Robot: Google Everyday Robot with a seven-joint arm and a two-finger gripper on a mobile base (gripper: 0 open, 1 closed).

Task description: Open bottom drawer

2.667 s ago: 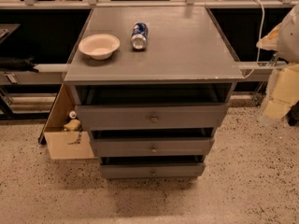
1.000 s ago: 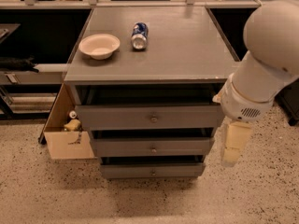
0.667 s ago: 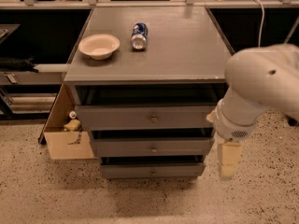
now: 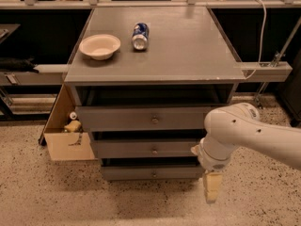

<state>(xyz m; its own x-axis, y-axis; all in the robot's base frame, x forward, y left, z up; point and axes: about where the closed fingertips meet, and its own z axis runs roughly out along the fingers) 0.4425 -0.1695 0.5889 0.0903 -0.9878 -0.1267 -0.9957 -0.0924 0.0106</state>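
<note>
Bottom drawer [image 4: 154, 173]; hand [image 4: 211, 193] near right end

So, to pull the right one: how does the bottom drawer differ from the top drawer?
The bottom drawer has the narrowest, slimmest front; the top drawer has the widest, tallest. The bottom drawer sits above the floor; the top drawer sits under the tabletop. Both look shut, grey and flat-fronted, with a small centre knob. The gripper hangs by the bottom drawer's right end.
</note>
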